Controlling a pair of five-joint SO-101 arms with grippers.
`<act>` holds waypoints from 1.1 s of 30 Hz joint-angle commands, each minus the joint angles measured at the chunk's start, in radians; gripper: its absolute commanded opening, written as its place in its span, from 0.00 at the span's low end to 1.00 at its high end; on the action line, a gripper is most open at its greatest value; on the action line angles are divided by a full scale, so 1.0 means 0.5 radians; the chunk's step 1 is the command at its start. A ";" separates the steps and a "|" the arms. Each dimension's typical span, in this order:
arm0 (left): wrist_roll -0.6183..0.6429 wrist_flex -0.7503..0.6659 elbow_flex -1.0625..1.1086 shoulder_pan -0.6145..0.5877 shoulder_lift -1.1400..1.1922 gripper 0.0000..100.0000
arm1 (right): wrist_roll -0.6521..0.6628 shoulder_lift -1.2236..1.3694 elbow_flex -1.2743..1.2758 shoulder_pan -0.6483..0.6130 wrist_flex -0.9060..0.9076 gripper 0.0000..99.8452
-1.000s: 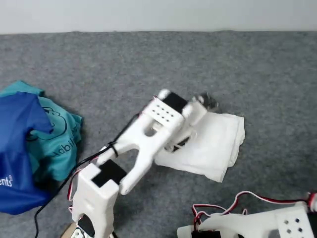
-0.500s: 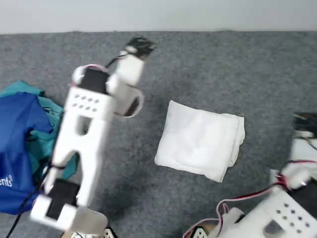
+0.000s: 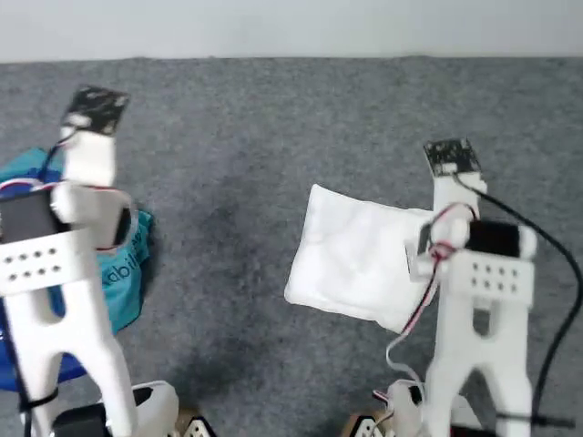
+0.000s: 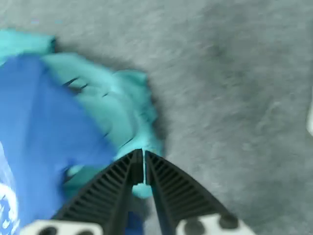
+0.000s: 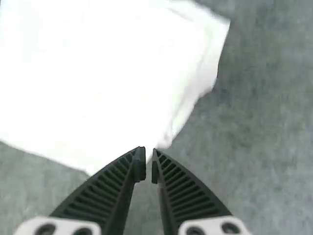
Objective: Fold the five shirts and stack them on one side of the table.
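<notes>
Grey tabletop [image 3: 273, 127]: one white shirt [image 3: 351, 255] lies folded right of centre. An unfolded heap sits at the left edge, with a blue shirt [image 4: 34, 132] over a teal shirt [image 4: 117, 107].

The heap is crumpled and shows no clear long axis.

The left arm [image 3: 55, 264] stands over the heap and is judged nearer for the next pick. Its jaws are almost together, empty, with the tips above the teal hem.

The right arm [image 3: 478, 282] is at the white shirt's edge. Its jaws are likewise almost together and hold nothing.
</notes>
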 commanded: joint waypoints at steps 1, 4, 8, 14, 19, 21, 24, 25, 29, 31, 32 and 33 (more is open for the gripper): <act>-0.077 0.031 0.038 -0.199 -0.077 0.01 | -0.025 0.269 -0.255 -0.017 -0.124 0.04; -0.110 0.031 0.094 -0.273 -0.074 0.01 | -0.046 0.489 -0.439 -0.017 -0.133 0.09; -0.107 0.031 0.158 -0.282 -0.068 0.01 | -0.227 0.775 -0.715 0.051 -0.115 0.17; -0.104 0.031 0.219 -0.285 -0.064 0.01 | -0.245 1.155 -1.022 0.087 -0.121 0.16; -0.107 0.028 0.219 -0.285 -0.064 0.01 | -0.252 1.364 -1.135 0.072 -0.121 0.16; -0.107 0.003 0.219 -0.285 -0.064 0.01 | -0.255 1.410 -1.135 0.054 -0.133 0.16; -0.104 -0.037 0.219 -0.285 -0.061 0.01 | -0.255 1.456 -1.138 0.026 -0.152 0.16; -0.101 -0.052 0.219 -0.285 -0.061 0.01 | -0.255 1.471 -1.135 0.020 -0.161 0.16; -0.101 -0.101 0.219 -0.285 -0.061 0.01 | -0.307 1.514 -1.138 -0.005 -0.167 0.16; -0.101 -0.114 0.219 -0.282 -0.061 0.01 | -0.307 1.527 -1.138 -0.026 -0.167 0.15; -0.101 -0.114 0.219 -0.282 -0.061 0.01 | -0.307 1.536 -1.138 -0.032 -0.167 0.13; -0.101 -0.114 0.222 -0.279 -0.061 0.01 | -0.307 1.545 -1.138 -0.035 -0.176 0.12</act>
